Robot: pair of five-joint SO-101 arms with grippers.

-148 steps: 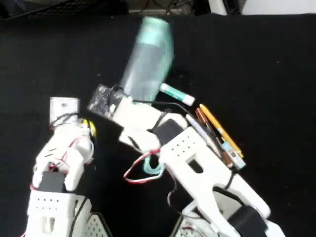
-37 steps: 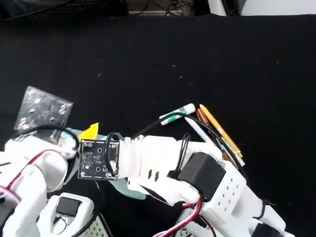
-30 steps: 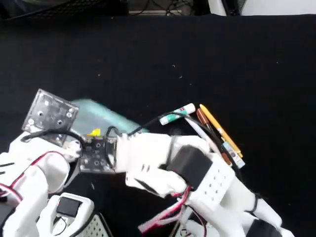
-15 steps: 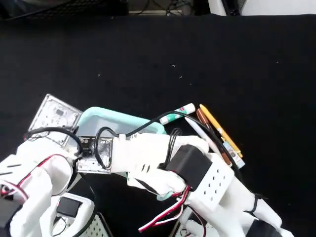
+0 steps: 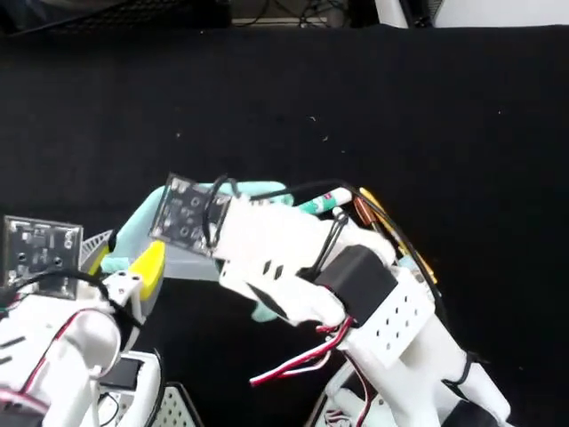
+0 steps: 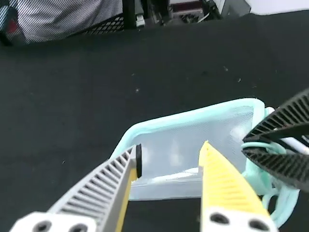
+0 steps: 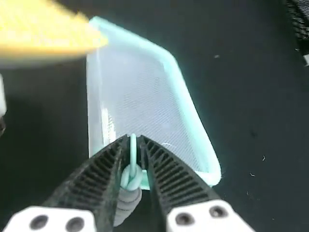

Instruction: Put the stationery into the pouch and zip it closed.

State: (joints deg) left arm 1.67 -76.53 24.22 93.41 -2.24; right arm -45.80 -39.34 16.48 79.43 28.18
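Right wrist view shows the right end effector (image 7: 133,140) pressed together on the teal pull loop (image 7: 131,169) at one end of the pouch (image 7: 140,96), a flat mesh bag with a teal border that is held up above the black desk (image 5: 400,107). From the left wrist view, the left end effector (image 6: 170,152) is partly open, its grey and yellow fingers either side of the pouch's near edge; whether they touch the fabric I cannot tell. Over in the high view the stationery (image 5: 366,206), a glue stick and several pens and pencils, lies on the desk just beside the pouch, partly hidden under the right arm, so nothing has gone into the bag yet. The step in hand looks like getting the pouch open: one arm on the zip pull, the other placed to anchor the bag. How far the zip is drawn I cannot make out. The next move probably calls for the left fingers to clamp the near edge so the bag does not slide, while the right arm draws the loop along the zip line.
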